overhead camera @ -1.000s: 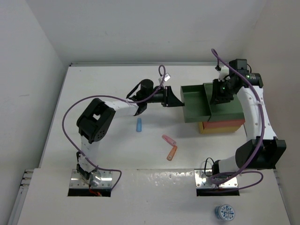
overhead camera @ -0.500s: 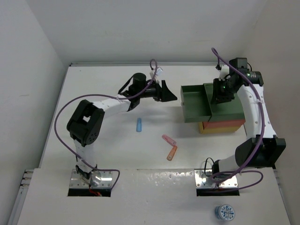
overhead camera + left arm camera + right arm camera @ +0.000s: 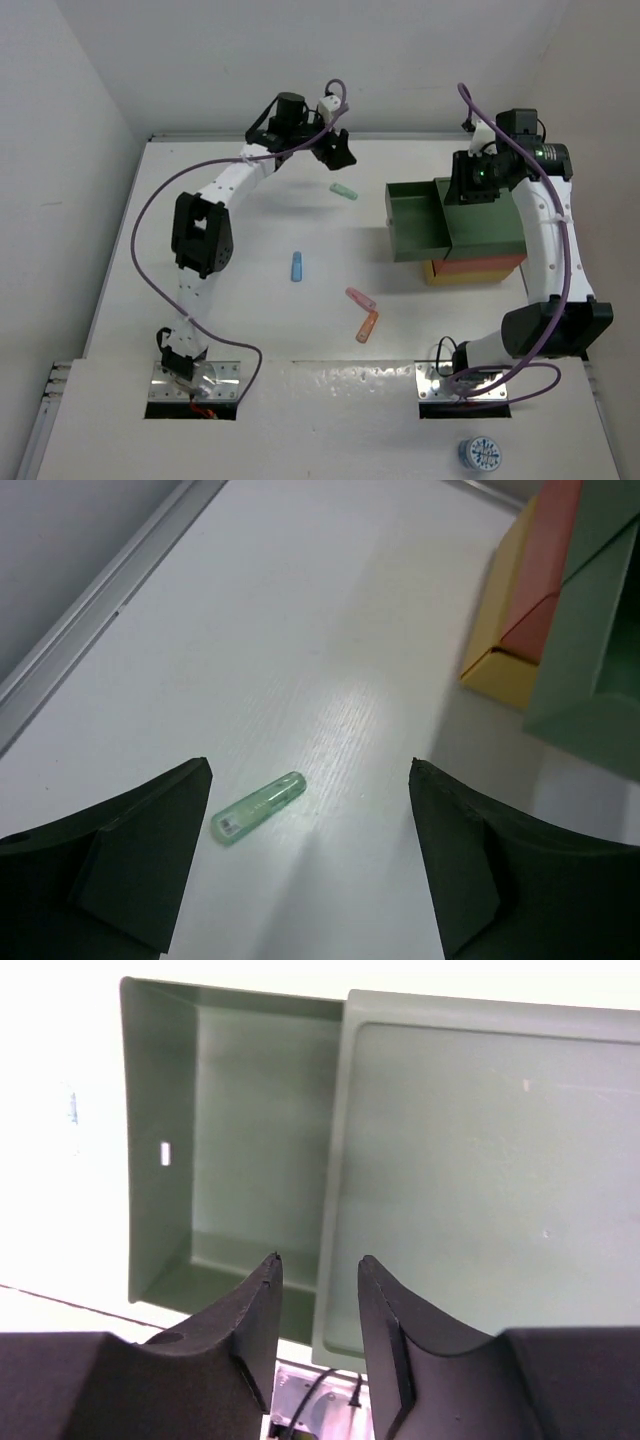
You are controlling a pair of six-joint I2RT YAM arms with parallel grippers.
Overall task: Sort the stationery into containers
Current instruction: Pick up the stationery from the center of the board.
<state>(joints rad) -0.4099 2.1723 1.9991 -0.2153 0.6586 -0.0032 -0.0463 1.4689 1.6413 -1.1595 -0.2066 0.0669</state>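
A mint green marker (image 3: 343,190) (image 3: 257,807) lies on the white table at the back, left of the containers. My left gripper (image 3: 338,153) (image 3: 310,767) hovers above it, open and empty. A blue marker (image 3: 297,265), a pink marker (image 3: 360,298) and an orange marker (image 3: 367,326) lie mid-table. The green tray (image 3: 417,222) (image 3: 250,1130) sticks out to the left from the stack, and nothing shows inside it. Below it sit the red-orange tray (image 3: 480,267) (image 3: 548,565) and the yellow tray (image 3: 432,272) (image 3: 497,662). My right gripper (image 3: 468,190) (image 3: 320,1258) hangs over the green tray's inner end, open and holding nothing.
White walls close in the table at the back and on both sides. A metal strip (image 3: 95,610) runs along the back edge near my left gripper. A small round blue-and-white thing (image 3: 480,454) lies off the table by my right arm's base.
My left arm swung from the green tray's left end up to the back of the table and opened. The mint green marker now lies below it. My right gripper's jaws widened.
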